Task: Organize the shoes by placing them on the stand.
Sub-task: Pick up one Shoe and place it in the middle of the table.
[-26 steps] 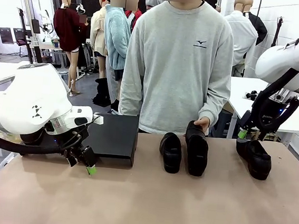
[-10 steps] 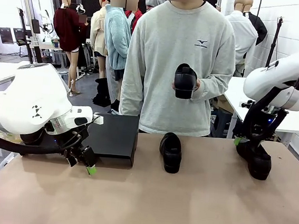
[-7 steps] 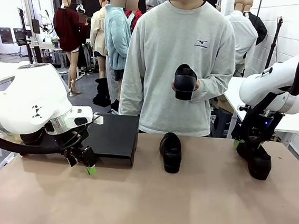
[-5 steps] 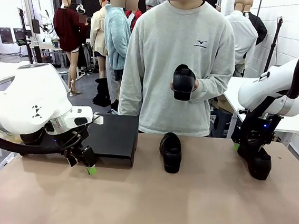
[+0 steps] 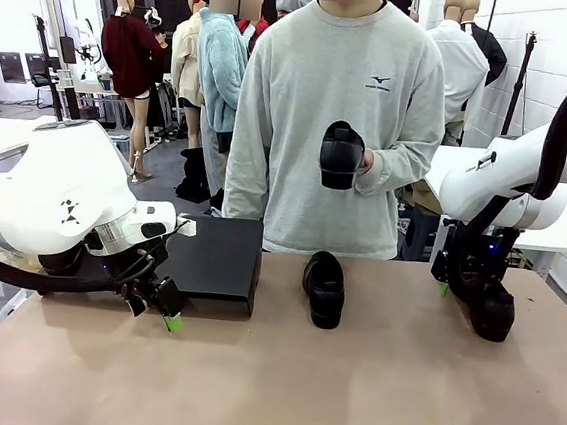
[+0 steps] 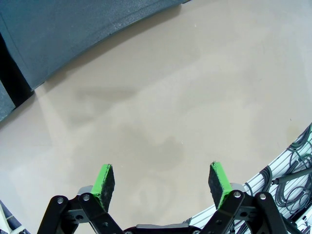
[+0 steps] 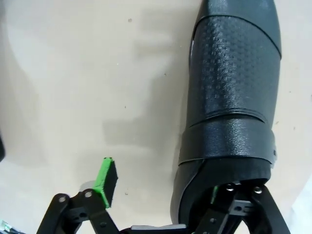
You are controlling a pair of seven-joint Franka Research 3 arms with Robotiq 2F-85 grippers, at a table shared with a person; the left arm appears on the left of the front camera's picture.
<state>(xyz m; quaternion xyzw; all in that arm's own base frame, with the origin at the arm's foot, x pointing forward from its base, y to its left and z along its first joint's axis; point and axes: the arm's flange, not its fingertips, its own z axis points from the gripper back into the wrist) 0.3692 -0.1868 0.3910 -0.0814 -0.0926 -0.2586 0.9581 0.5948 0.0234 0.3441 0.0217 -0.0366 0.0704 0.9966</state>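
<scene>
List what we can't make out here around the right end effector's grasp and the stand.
- Right wrist view: the right end effector has one finger hidden behind the shoe heel wall, so contact there is unknown.
- Front view: one of its tips is lost against the black shoe.
- Front view: the stand has its left end hidden by the left arm.
- Left wrist view: the stand is cut off by the top edge.

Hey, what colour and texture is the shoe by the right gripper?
Black, with a fine pebbled grain on the shoe; clearest in the right wrist view.
</scene>
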